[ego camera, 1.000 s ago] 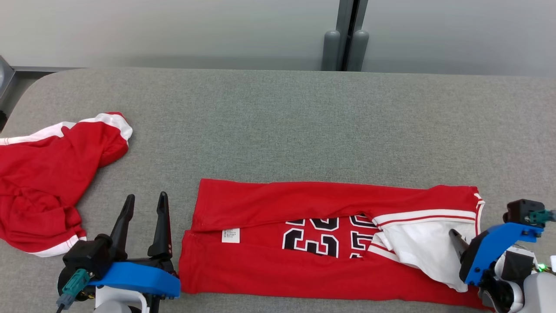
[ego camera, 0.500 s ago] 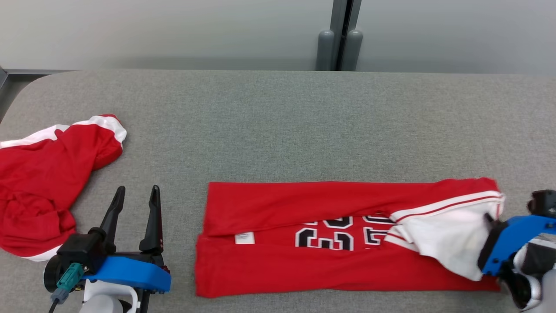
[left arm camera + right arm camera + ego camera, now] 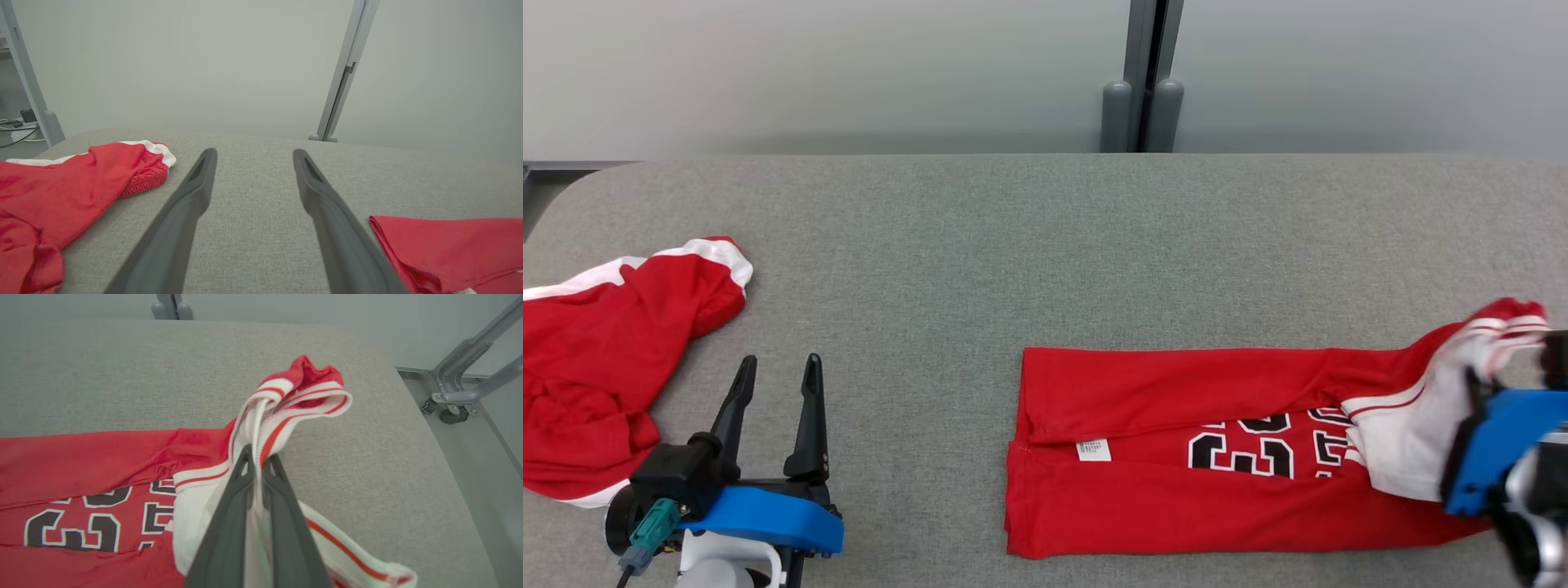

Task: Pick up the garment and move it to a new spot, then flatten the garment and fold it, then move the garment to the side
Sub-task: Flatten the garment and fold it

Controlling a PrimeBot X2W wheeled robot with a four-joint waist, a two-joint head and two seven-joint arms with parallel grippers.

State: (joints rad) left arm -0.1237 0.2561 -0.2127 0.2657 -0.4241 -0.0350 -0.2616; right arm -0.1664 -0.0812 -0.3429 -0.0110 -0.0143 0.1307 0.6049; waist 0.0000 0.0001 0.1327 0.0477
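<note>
Right wrist view: my right claw [image 3: 257, 456] is clamped shut on the garment [image 3: 94, 465] by its white-trimmed end. Its long red body lies on the worktop [image 3: 122, 367], stretching leftward from this claw toward my left claw [image 3: 778, 367], wide open and empty.

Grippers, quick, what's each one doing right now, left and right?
Left gripper: jaws open, holding nothing.
Right gripper: jaws shut on the white-trimmed end of the red jersey.

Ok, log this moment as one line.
right gripper: shut on white-trimmed end of folded red numbered jersey | left gripper: open, empty | crumpled red-and-white garment: left end of grey table
</note>
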